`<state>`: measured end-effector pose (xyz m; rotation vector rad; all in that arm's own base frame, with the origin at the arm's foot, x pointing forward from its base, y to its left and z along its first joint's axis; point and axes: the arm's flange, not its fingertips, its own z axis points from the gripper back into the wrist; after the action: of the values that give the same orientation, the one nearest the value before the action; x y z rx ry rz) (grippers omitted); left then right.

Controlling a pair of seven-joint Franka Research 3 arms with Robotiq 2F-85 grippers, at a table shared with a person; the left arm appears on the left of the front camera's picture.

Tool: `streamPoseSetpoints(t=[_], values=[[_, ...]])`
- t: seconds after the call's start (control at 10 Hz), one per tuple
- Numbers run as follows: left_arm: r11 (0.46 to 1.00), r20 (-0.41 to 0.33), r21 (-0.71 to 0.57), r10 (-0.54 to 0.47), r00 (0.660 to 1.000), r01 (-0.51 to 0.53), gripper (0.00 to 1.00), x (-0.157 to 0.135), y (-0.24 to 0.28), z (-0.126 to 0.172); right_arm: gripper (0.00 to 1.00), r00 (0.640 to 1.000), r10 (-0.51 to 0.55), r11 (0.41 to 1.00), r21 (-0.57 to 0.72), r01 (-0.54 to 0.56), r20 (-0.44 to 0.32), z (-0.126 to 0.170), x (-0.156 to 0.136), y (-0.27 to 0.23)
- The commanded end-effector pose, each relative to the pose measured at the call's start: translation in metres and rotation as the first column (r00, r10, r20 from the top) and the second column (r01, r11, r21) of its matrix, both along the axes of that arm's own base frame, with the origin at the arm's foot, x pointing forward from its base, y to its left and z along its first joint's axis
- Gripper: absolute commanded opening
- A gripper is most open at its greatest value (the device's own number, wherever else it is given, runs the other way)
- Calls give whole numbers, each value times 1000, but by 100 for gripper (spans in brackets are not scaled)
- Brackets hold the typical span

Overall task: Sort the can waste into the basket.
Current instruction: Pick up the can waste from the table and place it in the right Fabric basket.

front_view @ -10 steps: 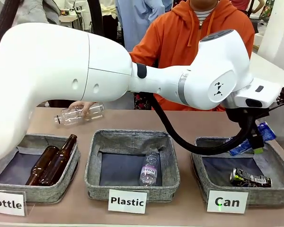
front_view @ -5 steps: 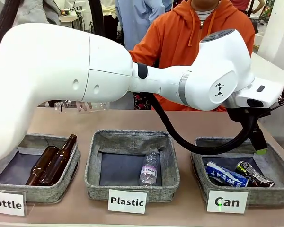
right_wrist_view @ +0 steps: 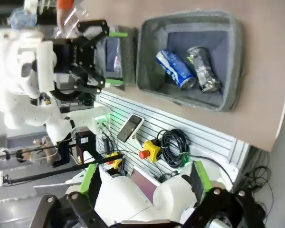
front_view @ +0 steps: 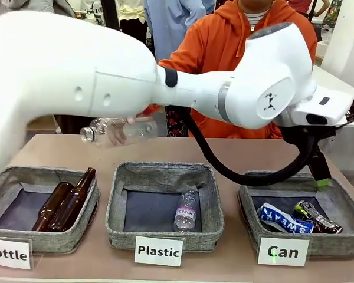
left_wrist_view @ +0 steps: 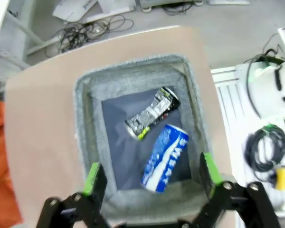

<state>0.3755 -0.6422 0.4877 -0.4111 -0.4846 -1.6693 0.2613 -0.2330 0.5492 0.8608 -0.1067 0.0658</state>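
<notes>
The blue and white "SWEAT" can (front_view: 281, 218) and the black can (front_view: 316, 217) lie side by side in the grey basket (front_view: 246, 207) signed "Can". My left gripper (front_view: 321, 180) hangs just above that basket's back edge. From the left wrist, its green-padded fingers (left_wrist_view: 93, 174) stand wide apart and open over the basket (left_wrist_view: 133, 67), with the blue can (left_wrist_view: 165, 156) and the black can (left_wrist_view: 149, 114) lying loose below. My right gripper (right_wrist_view: 142, 176) is open and high up, looking down on the basket (right_wrist_view: 230, 57), both cans and the left gripper (right_wrist_view: 115, 58).
A person in an orange hoodie holds a clear plastic bottle (front_view: 115, 130) above the table's far side. The middle basket signed "Plastic" (front_view: 115, 203) holds one clear bottle (front_view: 187, 210). The left basket signed "Bottle" (front_view: 0, 183) holds brown glass bottles (front_view: 65, 200).
My left gripper opened and the blue can dropped from it into the Can basket beside the black can. The person's hand moved the clear bottle a little rightward.
</notes>
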Motion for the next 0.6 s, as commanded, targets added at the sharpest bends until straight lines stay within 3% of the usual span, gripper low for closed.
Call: streamPoseSetpoints(t=[0.0,0.1,0.5], values=[[998,8,-3,64,998,-64,100,-18,71,22,100,989,89,995,26,-93,117,9,27,35],[996,1,-38,85,996,-85,100,-18,92,27,100,988,92,995,19,-95,124,12,34,47],[993,-41,-115,-2,999,-3,100,-22,107,27,100,994,27,999,43,-32,103,4,29,44]])
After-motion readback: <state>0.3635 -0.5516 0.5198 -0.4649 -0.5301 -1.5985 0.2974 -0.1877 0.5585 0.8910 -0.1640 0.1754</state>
